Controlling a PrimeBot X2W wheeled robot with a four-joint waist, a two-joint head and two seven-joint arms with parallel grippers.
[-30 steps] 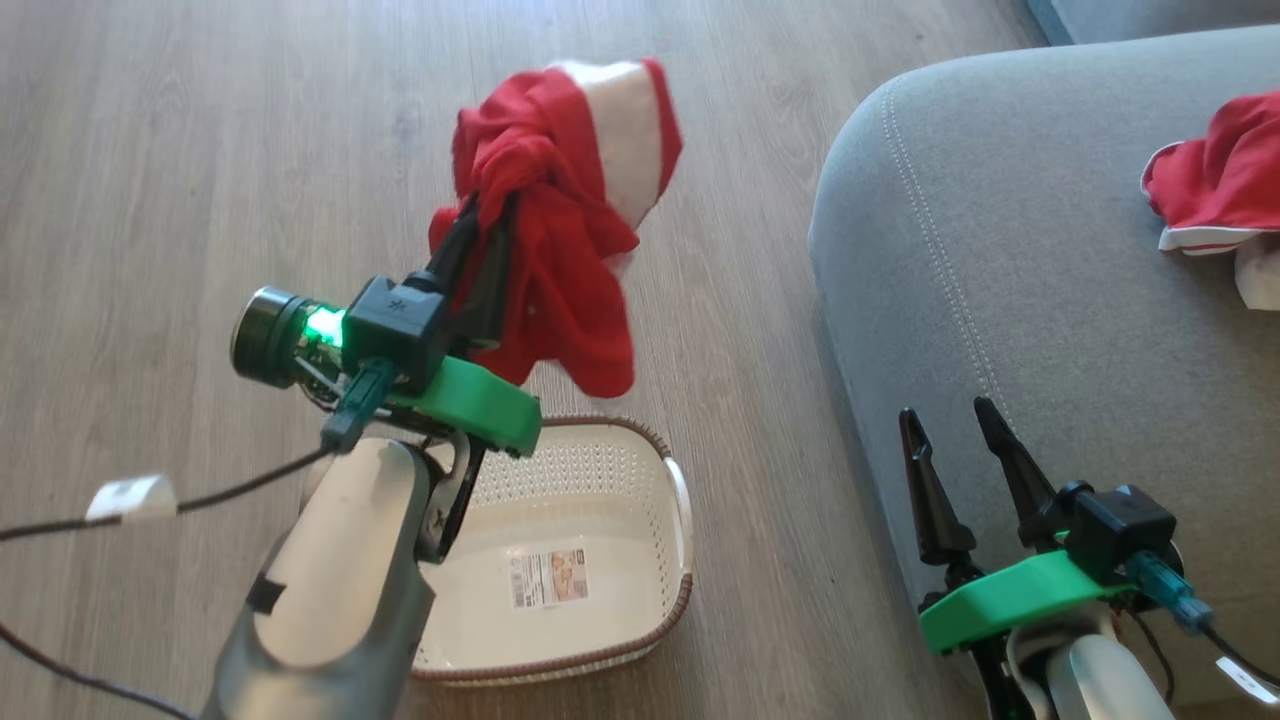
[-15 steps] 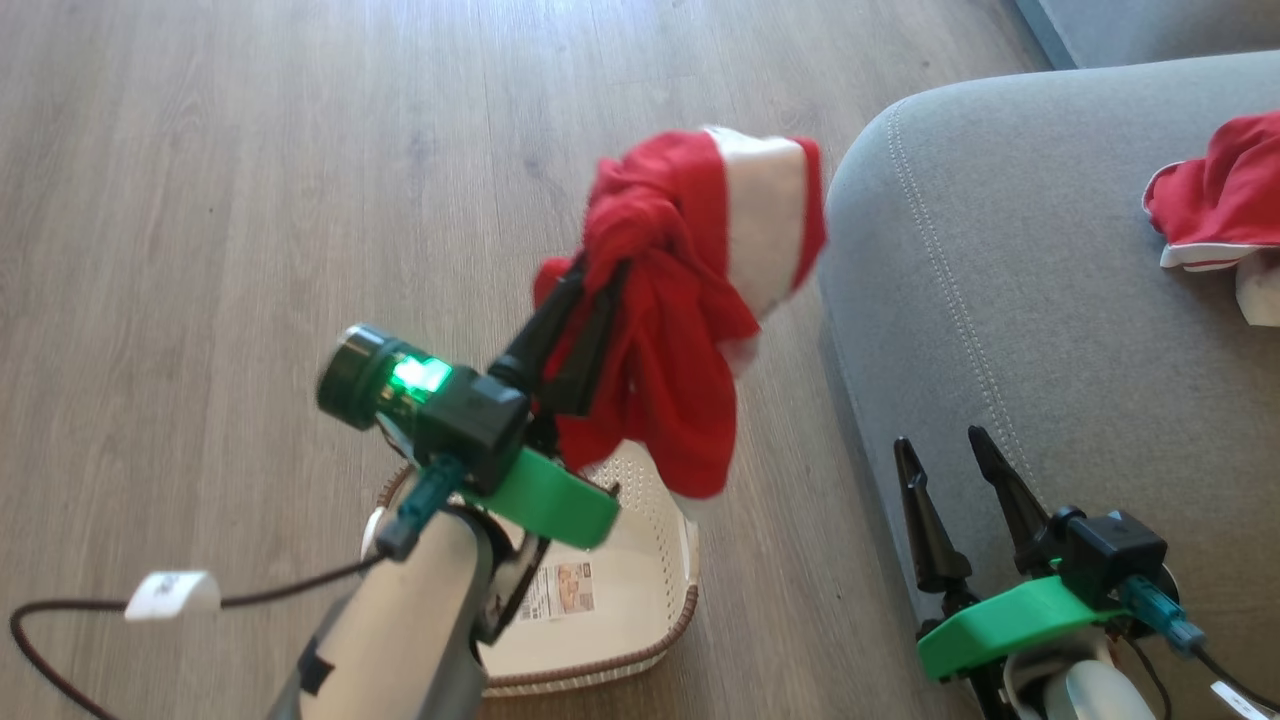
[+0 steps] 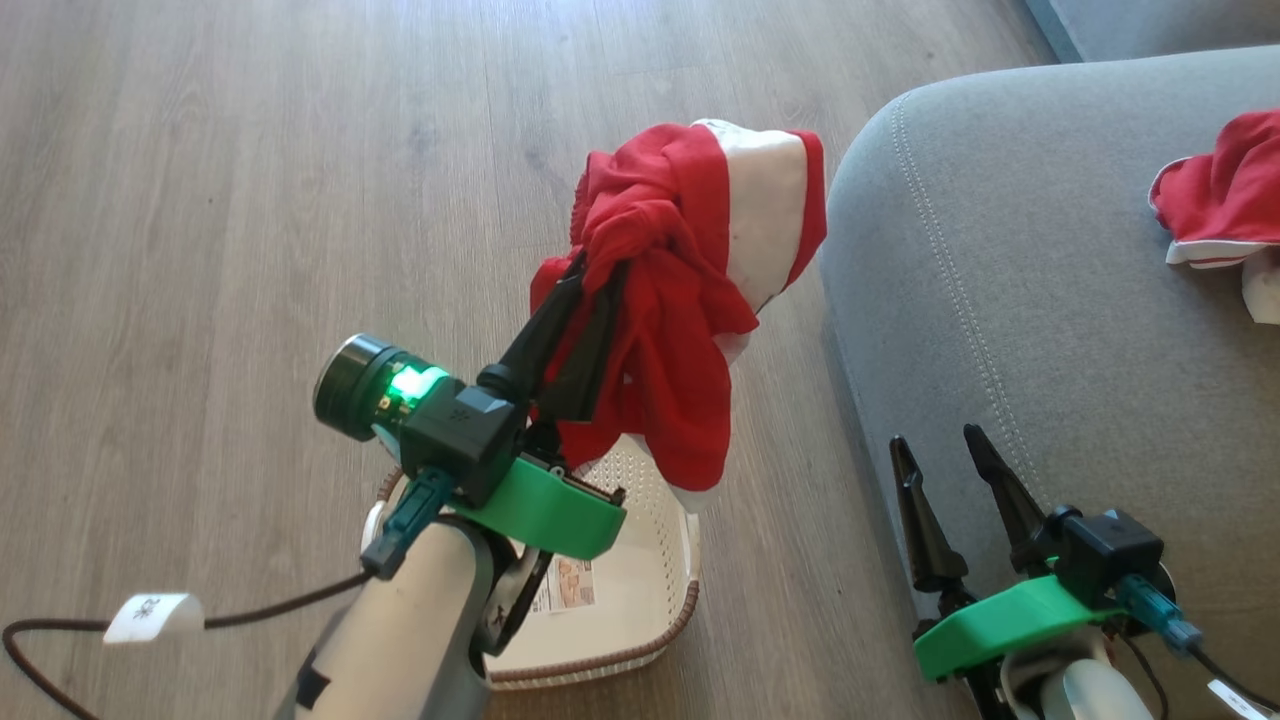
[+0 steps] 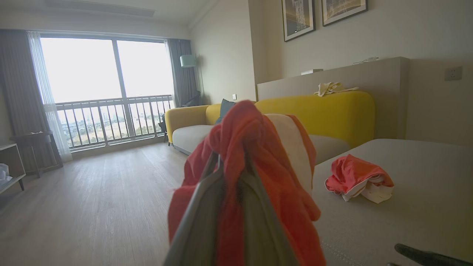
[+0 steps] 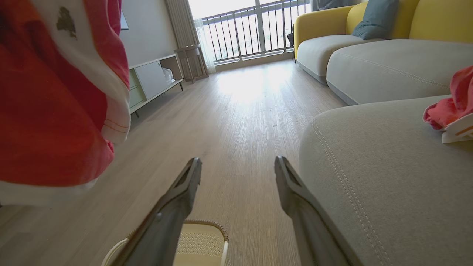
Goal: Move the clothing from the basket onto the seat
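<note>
My left gripper (image 3: 597,268) is shut on a red garment with a white panel (image 3: 690,290), held in the air above the basket's far right corner, just left of the seat's edge. In the left wrist view the garment (image 4: 266,177) drapes over both fingers. The cream basket (image 3: 640,590) stands on the floor below, partly hidden by my left arm, a label sticker on its floor. A second red and white garment (image 3: 1215,205) lies on the grey seat (image 3: 1000,260) at the far right. My right gripper (image 3: 935,450) is open with nothing between its fingers, low beside the seat's front corner.
Wooden floor (image 3: 200,200) stretches to the left and beyond. A black cable with a white tag (image 3: 150,617) hangs from my left arm. A yellow sofa (image 4: 332,114) with grey cushions stands further off, and a low cabinet (image 5: 155,79) lines the left wall.
My left gripper has carried the red garment to the right, toward the seat's edge, mostly in the first half second. The right gripper has stayed in place.
</note>
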